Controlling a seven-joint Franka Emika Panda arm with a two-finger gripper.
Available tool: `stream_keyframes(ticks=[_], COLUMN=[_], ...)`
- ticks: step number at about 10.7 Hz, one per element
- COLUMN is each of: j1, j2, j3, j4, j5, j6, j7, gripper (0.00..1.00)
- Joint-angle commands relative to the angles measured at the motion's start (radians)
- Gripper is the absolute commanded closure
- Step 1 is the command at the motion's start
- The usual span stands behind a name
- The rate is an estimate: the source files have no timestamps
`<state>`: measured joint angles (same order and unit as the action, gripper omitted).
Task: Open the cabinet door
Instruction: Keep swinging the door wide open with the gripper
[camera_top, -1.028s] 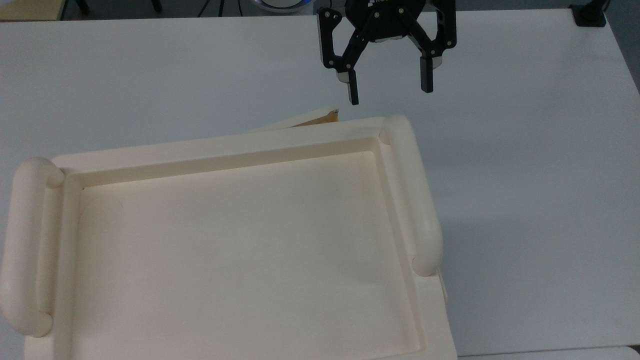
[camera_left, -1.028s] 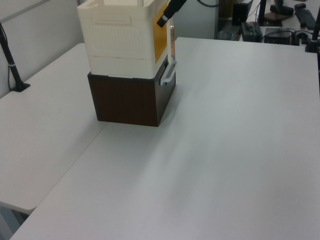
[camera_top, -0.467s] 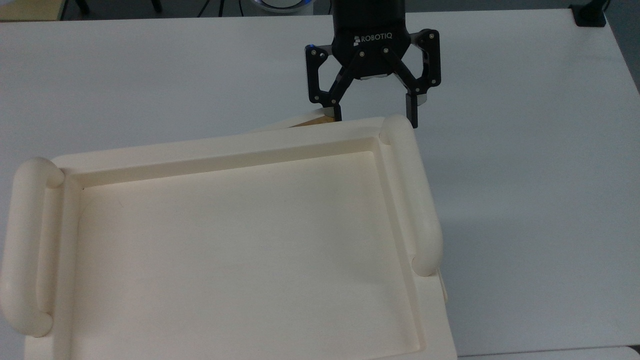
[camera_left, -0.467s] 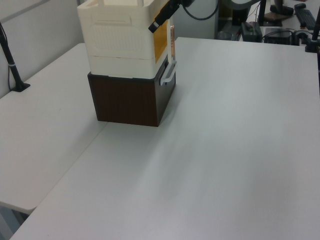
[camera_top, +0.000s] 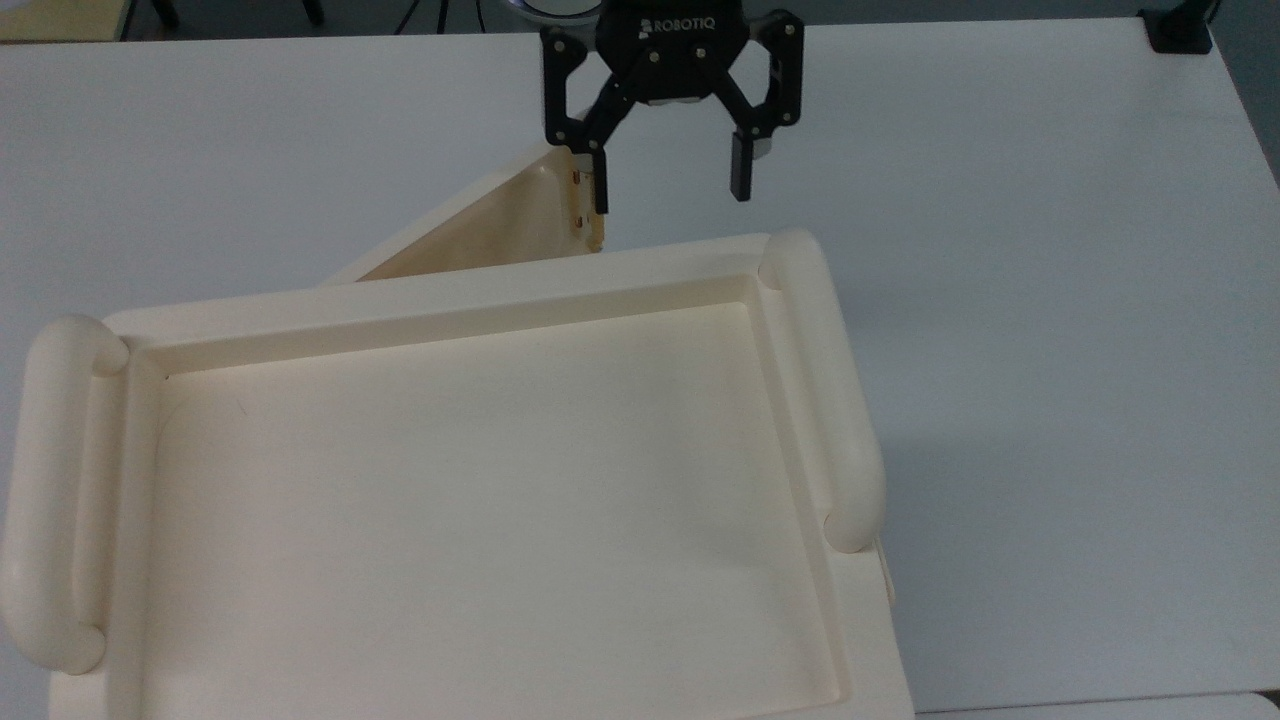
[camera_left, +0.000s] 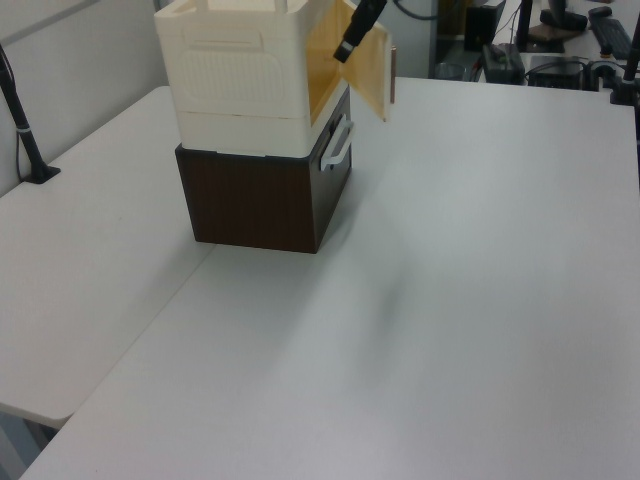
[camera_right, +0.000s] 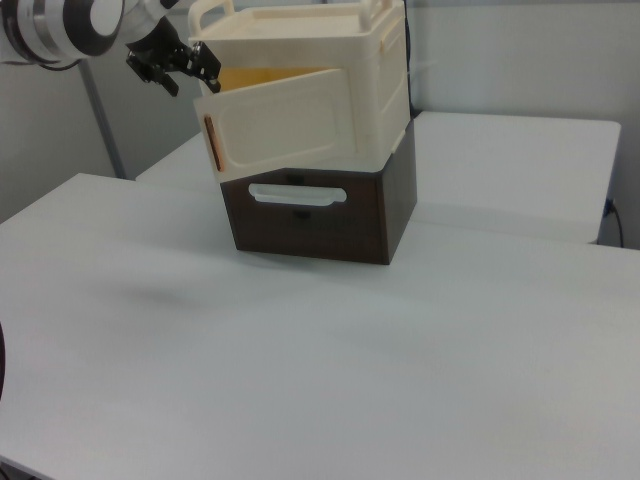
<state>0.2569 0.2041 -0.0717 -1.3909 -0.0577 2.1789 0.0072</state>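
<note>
The black two-finger gripper (camera_top: 667, 197) is hanging with fingers spread, one finger at the free edge of the thin cream-white cabinet door (camera_top: 480, 225). The door is standing ajar from the large cream-white plastic cabinet (camera_top: 480, 480).

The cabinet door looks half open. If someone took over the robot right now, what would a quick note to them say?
Gripper: open, holding nothing; one finger sits at the free edge of the cabinet door, behind it.
Cabinet: cream unit stacked on a dark brown box on the white table.
Done: door swung partway out, hinged at the top view's left; the yellowish inside shows in the right view.
Left: probably keep pushing the door wider, then back the arm away.
</note>
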Motion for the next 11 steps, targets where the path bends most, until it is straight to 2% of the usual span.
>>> stream_keyframes(ticks=[1,3,5,11], j1=[-0.031,-0.050,-0.071,-0.070], j2=[-0.063,-0.072,-0.075,-0.071], j3=[-0.061,-0.143,-0.195,-0.201], j4=[-0.017,-0.017,-0.017,-0.025], j5=[-0.004,-0.005,-0.005,-0.002], j6=[-0.180,-0.244,-0.309,-0.404], j7=[-0.169,-0.271,-0.320,-0.314], gripper=[0.04,0.01,0.00,0.00])
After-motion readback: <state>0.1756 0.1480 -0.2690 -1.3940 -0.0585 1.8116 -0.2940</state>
